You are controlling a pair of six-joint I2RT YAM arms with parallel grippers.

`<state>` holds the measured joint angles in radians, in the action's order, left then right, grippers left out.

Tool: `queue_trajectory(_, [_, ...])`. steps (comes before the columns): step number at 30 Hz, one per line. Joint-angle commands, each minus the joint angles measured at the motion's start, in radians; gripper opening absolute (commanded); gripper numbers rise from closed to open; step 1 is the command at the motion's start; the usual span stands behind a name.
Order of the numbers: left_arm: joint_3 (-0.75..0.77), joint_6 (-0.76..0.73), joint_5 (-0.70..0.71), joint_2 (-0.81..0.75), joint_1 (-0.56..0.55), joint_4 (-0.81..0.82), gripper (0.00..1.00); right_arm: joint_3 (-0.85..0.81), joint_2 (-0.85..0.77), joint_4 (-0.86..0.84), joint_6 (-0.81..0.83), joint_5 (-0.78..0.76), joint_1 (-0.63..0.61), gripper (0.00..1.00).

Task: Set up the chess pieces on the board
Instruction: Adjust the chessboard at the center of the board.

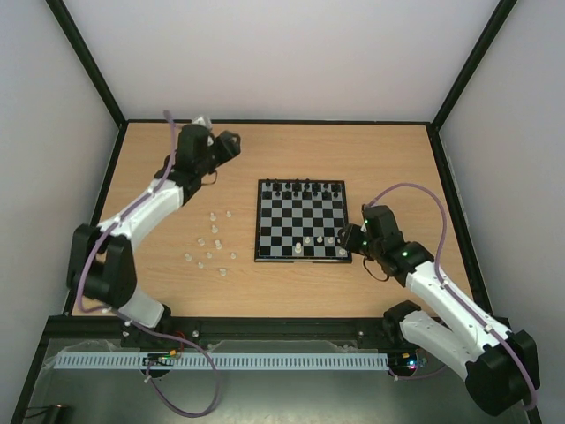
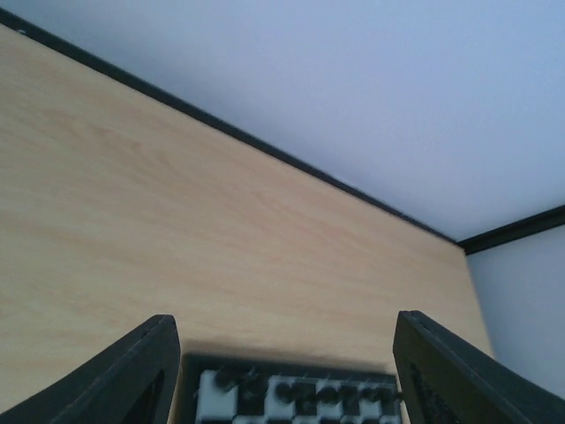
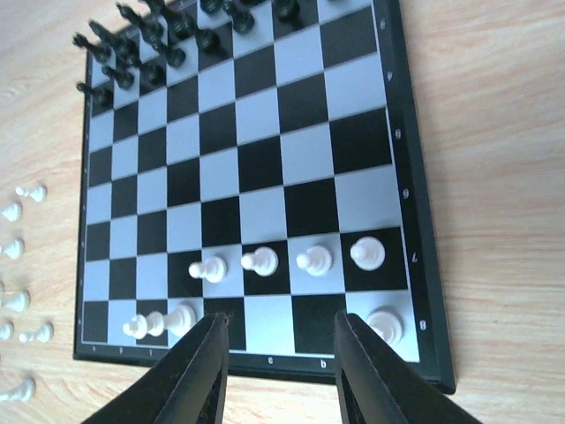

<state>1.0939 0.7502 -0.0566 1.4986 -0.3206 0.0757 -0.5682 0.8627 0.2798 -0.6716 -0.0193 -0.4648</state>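
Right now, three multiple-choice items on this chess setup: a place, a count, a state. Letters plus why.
1. Where are the loose white pieces? A) on the table, left of the board B) right of it C) beyond its far edge
2. How many second-row white pieces, counting from the near edge? A) one B) four C) eight
3. The right tool is: A) shut on a pawn B) out of view C) open, empty

1 A: they are scattered on the wood left of the board.
2 B: the right wrist view shows four side by side.
3 C: its fingers are apart with nothing between them.
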Motion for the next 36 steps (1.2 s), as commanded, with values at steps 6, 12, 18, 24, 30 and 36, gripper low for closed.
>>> queue_trajectory(6, [0.325,-0.036,-0.132,0.348,-0.009,-0.048,0.59,0.140,-0.028,-0.097,-0.134,0.129,0.000,0.27])
queue_trajectory(12, [0.435,-0.057,-0.157,0.486,-0.014,-0.069,0.48,0.186,-0.038,-0.134,-0.170,0.168,-0.022,0.24])
queue_trajectory(18, [0.531,-0.082,-0.152,0.581,-0.012,-0.103,0.37,0.215,-0.012,-0.173,-0.223,0.124,-0.105,0.22])
queue_trajectory(24, [0.639,-0.097,-0.159,0.676,-0.010,-0.148,0.29,0.218,0.030,-0.194,-0.251,0.089,-0.168,0.22])
queue_trajectory(30, [0.742,-0.112,-0.179,0.760,-0.001,-0.187,0.25,0.237,0.055,-0.211,-0.266,0.074,-0.185,0.22])
queue_trajectory(36, [0.783,-0.118,-0.214,0.812,-0.001,-0.208,0.30,0.253,0.111,-0.261,-0.272,0.049,-0.192,0.22])
